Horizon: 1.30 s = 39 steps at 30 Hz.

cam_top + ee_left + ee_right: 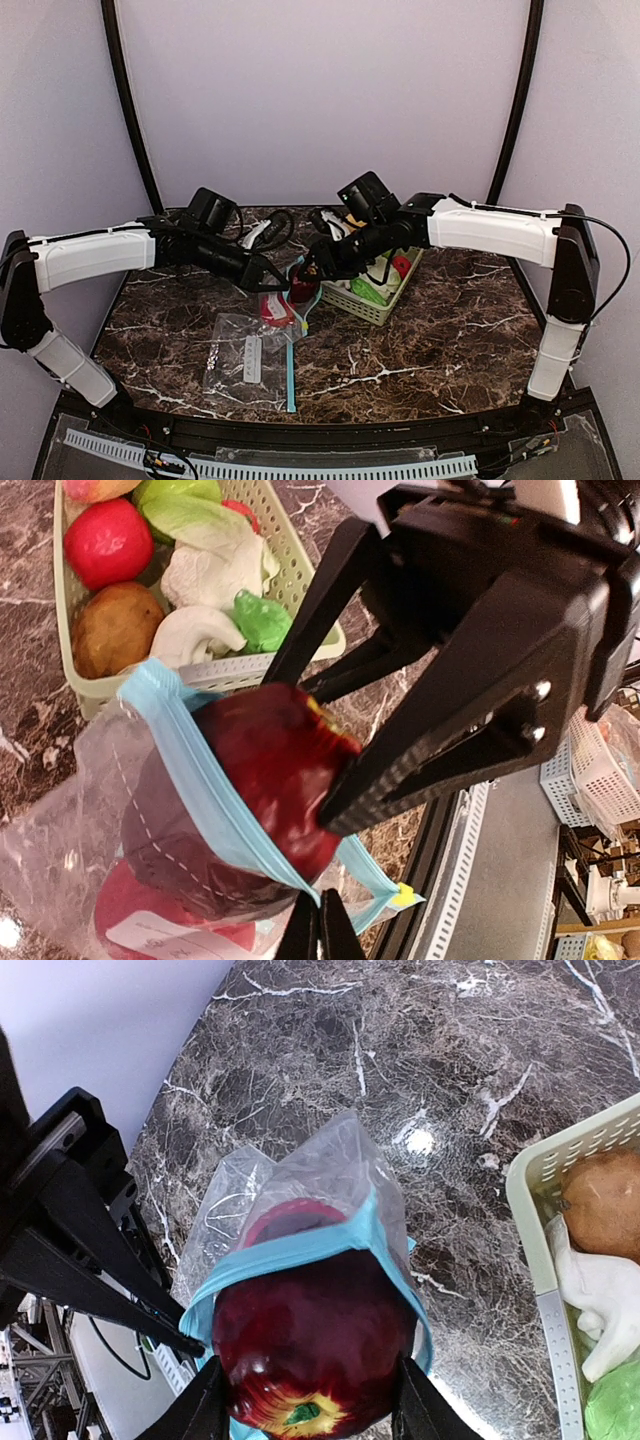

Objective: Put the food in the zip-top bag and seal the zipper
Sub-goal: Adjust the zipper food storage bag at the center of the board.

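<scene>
The left fingers (305, 940), pressed together on the zip-top bag's (330, 1170) blue rim, hold its mouth up so the right fingers (200, 1415), clamping the red apple (315, 1345), can push it in. The apple sits halfway inside, with the basket (365, 308) at its 3 o'clock.

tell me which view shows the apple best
Right wrist: the apple sits large in the right gripper, at the bag mouth. Left wrist shows its side, partly blocked; top external, a tiny red spot.
</scene>
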Available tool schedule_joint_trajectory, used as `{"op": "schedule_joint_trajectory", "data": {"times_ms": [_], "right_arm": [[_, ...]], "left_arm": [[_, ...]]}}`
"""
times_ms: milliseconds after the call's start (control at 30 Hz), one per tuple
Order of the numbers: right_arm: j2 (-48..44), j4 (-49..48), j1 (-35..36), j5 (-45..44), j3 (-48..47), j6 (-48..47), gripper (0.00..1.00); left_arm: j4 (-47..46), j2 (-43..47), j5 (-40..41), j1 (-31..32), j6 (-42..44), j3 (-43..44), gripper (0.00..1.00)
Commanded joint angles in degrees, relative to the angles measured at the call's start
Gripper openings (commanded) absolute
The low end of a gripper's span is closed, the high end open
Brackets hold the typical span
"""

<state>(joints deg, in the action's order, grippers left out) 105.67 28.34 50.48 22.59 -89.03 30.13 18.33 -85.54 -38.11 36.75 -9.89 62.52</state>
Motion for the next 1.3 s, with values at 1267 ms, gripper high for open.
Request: {"op": "schedule_joint_trajectory", "data": {"times_ms": [1267], "right_arm": [[-12.81,-3.33,1.81,-5.27,11.24,-1.24,0.43]], "left_arm": [[-22.71,2.3,19.78,10.0,-20.52,-10.93,0.23]]}}
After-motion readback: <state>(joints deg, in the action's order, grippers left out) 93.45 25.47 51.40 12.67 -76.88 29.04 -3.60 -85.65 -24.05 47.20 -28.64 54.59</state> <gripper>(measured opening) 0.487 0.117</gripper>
